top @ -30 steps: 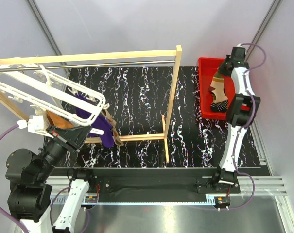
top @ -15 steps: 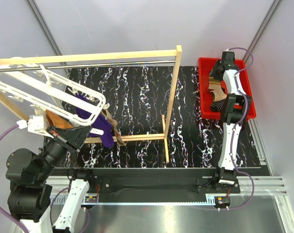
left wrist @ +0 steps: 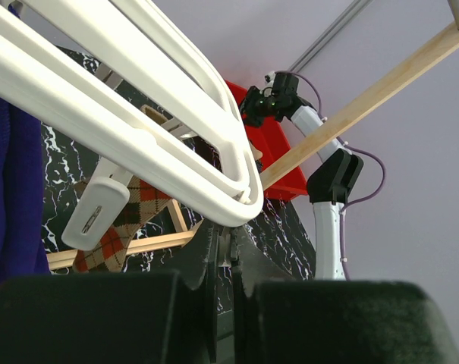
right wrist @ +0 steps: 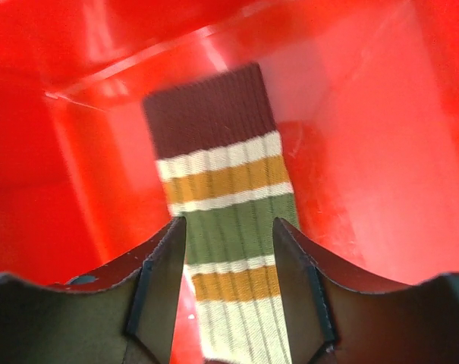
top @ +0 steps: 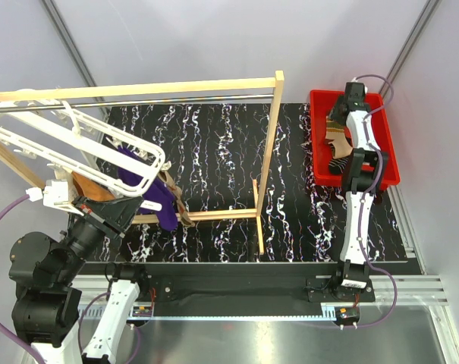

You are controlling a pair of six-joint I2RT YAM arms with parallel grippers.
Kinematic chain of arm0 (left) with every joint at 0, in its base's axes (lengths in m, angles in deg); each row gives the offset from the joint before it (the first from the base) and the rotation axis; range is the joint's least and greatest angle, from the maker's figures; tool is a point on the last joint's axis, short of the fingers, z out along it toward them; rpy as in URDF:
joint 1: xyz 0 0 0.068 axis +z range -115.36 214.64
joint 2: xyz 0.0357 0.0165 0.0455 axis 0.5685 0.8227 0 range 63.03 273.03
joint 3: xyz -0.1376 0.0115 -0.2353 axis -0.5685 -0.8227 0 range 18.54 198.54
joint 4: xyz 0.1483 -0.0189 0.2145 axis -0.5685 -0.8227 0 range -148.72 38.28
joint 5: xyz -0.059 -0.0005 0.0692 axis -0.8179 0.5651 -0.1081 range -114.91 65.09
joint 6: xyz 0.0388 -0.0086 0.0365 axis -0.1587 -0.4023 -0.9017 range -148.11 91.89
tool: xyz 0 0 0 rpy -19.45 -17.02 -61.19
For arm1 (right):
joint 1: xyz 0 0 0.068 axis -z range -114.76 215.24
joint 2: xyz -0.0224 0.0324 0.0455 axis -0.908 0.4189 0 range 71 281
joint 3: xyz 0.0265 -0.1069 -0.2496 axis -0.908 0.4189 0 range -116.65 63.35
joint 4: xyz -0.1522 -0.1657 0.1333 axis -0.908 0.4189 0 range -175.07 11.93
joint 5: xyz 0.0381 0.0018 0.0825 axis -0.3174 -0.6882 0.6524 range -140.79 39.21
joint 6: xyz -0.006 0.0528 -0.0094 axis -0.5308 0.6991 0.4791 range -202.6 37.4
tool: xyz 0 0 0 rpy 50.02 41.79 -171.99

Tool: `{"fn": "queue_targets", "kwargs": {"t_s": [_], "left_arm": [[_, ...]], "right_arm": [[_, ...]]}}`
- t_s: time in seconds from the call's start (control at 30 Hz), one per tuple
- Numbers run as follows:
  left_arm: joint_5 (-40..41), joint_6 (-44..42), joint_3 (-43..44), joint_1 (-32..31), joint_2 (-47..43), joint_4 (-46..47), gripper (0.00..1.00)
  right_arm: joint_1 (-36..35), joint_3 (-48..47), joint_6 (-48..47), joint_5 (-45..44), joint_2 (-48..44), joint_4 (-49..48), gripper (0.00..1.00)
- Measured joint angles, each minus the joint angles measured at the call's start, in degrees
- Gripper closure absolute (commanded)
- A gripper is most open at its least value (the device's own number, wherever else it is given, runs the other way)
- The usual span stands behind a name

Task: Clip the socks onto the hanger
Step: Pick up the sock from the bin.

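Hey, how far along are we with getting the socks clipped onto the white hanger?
Done: a purple sock and an argyle sock hang under the hanger, with the left claw shut by its corner. In hand: nothing yet. The right claw is open over a striped sock in the red bin. Left: grasp it, carry it over, clip it, then any others in the bin.

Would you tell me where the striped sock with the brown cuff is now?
The striped sock lies in the red bin at the table's far right corner; the right wrist view shows it between the right gripper's open jaws.
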Motion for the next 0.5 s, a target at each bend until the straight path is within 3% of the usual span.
{"fn": "queue_targets", "kwargs": {"t_s": [0.2,0.43,0.5], "left_arm": [[0.0,0.0,-0.1,0.0,0.0,0.0,1.00],[0.0,0.0,-0.4,0.0,0.0,0.1,1.00],[0.0,0.0,-0.5,0.0,0.0,0.1,1.00]], "right_arm": [[-0.1,-0.4,-0.4,-1.2,2.3,0.9,0.48],[-0.6,-3.4,-2.1,-2.9,4.0,2.0,0.77],[-0.9,-3.4,-2.4,-3.3,4.0,1.9,0.91]]}}
